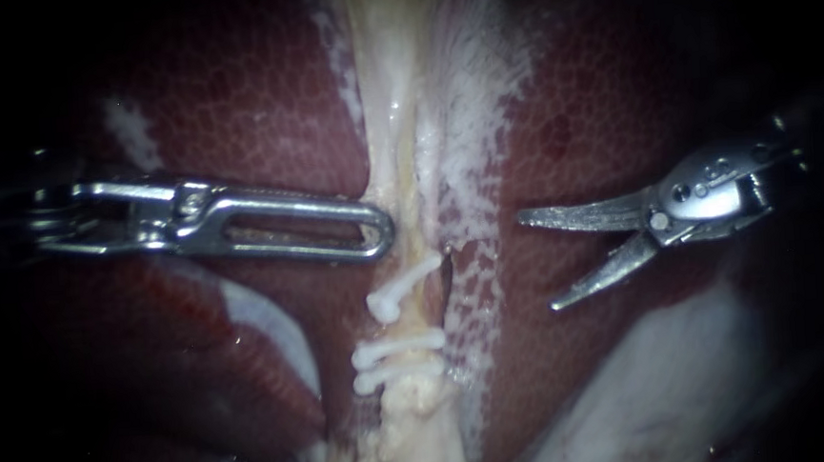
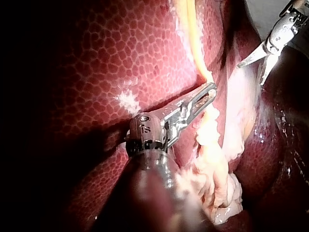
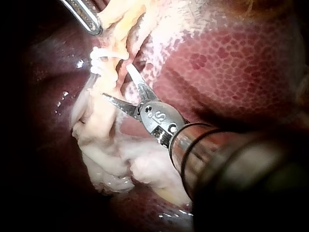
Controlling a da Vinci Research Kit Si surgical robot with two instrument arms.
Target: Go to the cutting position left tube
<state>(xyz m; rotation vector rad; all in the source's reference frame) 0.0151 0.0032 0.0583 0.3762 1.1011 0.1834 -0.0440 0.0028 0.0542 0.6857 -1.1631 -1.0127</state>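
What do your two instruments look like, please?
My left instrument is polished silver metal with a long oval slot and a pinned hinge. My right instrument is silver too: two slim, curved, pointed blades on a rounded, riveted block, with a glossy dark ringed shaft behind.

slotted silver left instrument [image 1: 381, 231], right instrument [image 1: 538, 261], curved steel blades

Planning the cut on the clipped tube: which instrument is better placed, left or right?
Right. The right instrument has open blades facing the clipped tube, clear of it; the left instrument is holding that tube above the clips.
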